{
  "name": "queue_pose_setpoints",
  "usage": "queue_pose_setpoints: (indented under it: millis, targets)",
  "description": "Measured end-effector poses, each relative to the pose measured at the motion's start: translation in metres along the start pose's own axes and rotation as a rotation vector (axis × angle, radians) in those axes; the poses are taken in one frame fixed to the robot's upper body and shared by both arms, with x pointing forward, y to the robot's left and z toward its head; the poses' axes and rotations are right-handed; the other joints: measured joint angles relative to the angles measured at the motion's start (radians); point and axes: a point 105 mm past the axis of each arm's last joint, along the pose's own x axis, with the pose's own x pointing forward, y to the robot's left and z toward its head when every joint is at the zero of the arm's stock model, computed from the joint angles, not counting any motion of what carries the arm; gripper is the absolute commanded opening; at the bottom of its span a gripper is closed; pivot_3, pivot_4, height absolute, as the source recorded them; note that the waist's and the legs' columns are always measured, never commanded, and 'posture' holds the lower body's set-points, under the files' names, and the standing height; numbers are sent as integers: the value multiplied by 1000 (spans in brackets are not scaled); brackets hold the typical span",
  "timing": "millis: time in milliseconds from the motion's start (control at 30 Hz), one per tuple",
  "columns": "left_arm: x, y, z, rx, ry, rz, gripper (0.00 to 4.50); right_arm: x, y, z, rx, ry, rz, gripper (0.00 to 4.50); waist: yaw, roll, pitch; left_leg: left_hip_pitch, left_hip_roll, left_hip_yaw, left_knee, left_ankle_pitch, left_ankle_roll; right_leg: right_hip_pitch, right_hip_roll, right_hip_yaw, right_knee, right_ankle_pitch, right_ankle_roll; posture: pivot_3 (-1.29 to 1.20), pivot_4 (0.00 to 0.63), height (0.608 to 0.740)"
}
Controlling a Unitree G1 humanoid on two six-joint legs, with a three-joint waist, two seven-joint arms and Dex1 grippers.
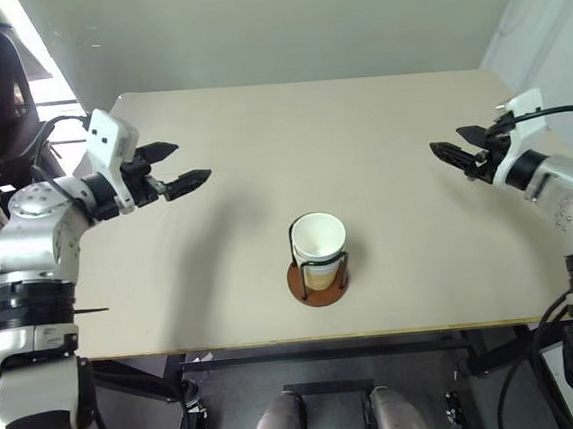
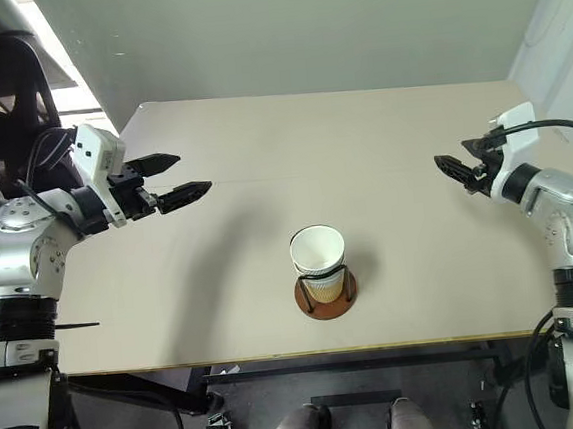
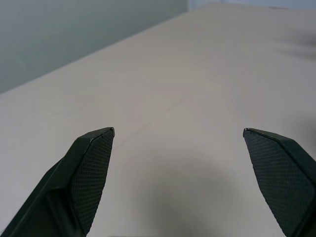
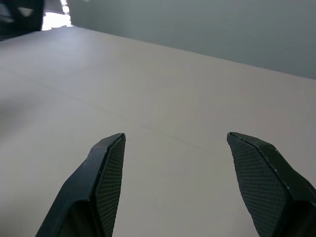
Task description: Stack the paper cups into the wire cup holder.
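**Two grippers hang wide apart, cups nested at the table's front**

Two black-fingered grippers hover over a bare beige table (image 1: 260,137) — the left gripper (image 1: 184,169) near the left edge, the right gripper (image 1: 449,146) near the right edge, both with fingers spread wide and gripping nothing. Between them, close to the front edge, the paper cups (image 1: 319,247) stand nested upright in the wire cup holder (image 1: 319,282), white mouth up. Broad bare tabletop lies on every side of the holder — most of it toward the far edge by the wall.
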Motion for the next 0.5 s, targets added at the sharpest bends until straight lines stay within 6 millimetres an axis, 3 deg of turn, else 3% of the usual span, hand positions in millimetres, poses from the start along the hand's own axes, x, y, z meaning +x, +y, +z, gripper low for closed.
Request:
queue_pose_setpoints:
  millis: [267,500]
  targets:
    - [11,-4,-15,-13,8,11,4475,4,-19,-18,36,-4,-170,3317,1,0,0,0,1,0,-4,0,-1,-1,0,-1,-2,-1,-1,0,150,740]
    - [13,-6,-19,-33,24,-1,4475,1,-25,-14,19,-26,-208,3317,1,0,0,0,2,0,-5,-1,-2,-1,0,-2,-2,-1,-1,0,150,740]
